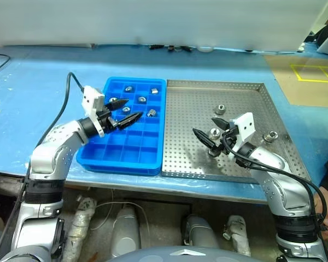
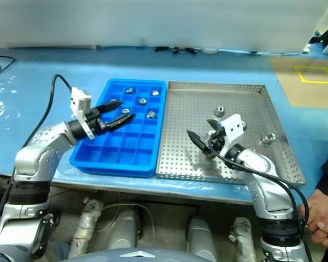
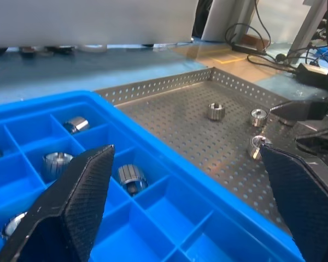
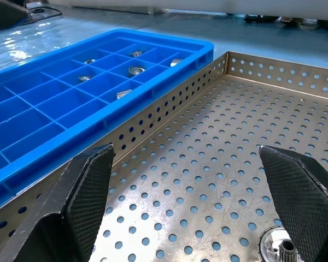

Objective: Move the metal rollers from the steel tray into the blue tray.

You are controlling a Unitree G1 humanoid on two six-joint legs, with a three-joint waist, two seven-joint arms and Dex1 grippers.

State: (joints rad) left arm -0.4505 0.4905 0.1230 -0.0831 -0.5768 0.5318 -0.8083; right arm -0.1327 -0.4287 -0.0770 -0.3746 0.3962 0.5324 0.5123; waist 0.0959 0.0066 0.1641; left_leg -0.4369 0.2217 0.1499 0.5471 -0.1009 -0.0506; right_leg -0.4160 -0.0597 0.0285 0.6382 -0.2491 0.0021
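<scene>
Nearest to the robot, the right gripper [image 1: 206, 137] is seen above the near part of the steel tray [image 1: 246, 98], with its two black fingers [image 4: 82, 202] spread wide and nothing held between them. One roller [image 1: 214, 132] lies on the perforated floor just beside these fingers; in the right wrist view a roller [image 4: 280, 248] is seen close to one fingertip, but not gripped.

A little farther, on the left, the left gripper [image 1: 123, 112] is held above the blue tray [image 1: 112, 158]. Its fingers [image 3: 76, 202] are also fully apart and empty. The blue tray stands directly against the left rim of the steel tray, both on a surface [image 1: 27, 103] covered in blue.

In the steel tray, three more rollers are found: one [image 1: 270, 136] near the right rim, one [image 1: 220, 109] farther back, near the middle, and one between these two. They lie well apart from each other.

In the blue tray, the near rows of compartments are empty. The filled compartments are in the far half. Rollers are seen at [image 1: 152, 113], at [image 1: 142, 99], at [image 1: 129, 88] and at [image 1: 153, 90], each in its own compartment. Whether another lies under the left fingers cannot be told for certain from the head views.

At the near right edge, a person's hand [image 2: 320, 215] is seen.
</scene>
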